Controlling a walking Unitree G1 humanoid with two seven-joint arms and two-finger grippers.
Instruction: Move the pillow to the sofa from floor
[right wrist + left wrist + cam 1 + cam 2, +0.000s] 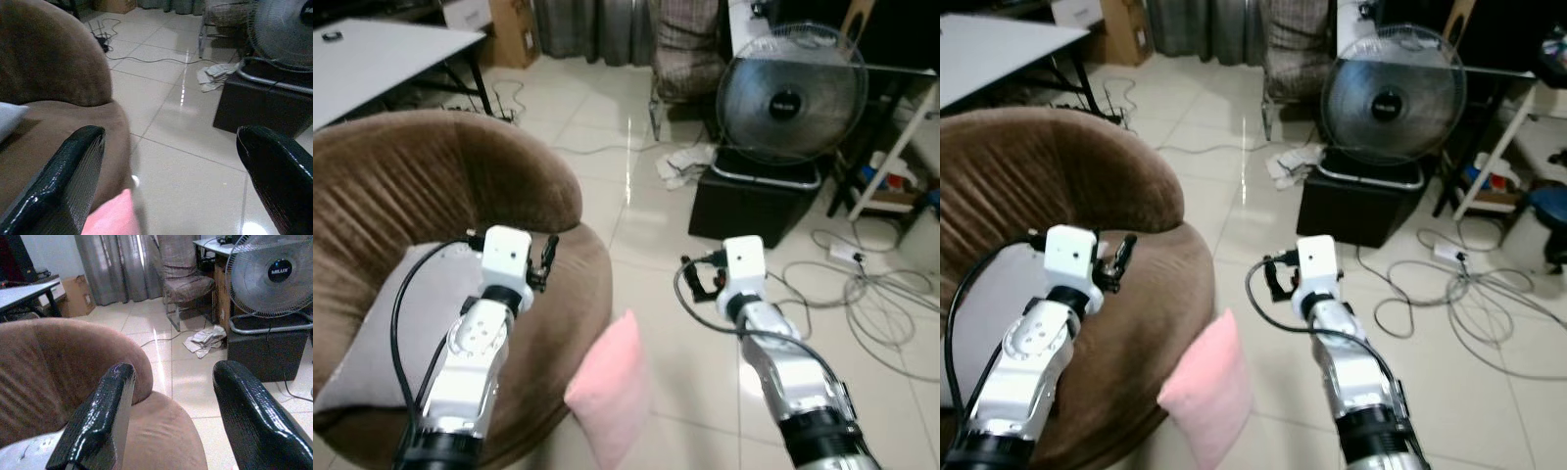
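Both hands, left [546,262] and right [702,277], gape empty above the pillow [612,387]; propped against the sofa [570,294], it could slide away when gripped.

Ahead of you, a large round fan [792,94] stands on a black box [756,204] on the pale tiled floor [607,127]. Crumpled cloth [683,162] lies just beside the box, loose cables [862,284] sprawl to its right, and a white counter [372,54], cardboard boxes [514,29] and grey curtains [592,27] line the far side.
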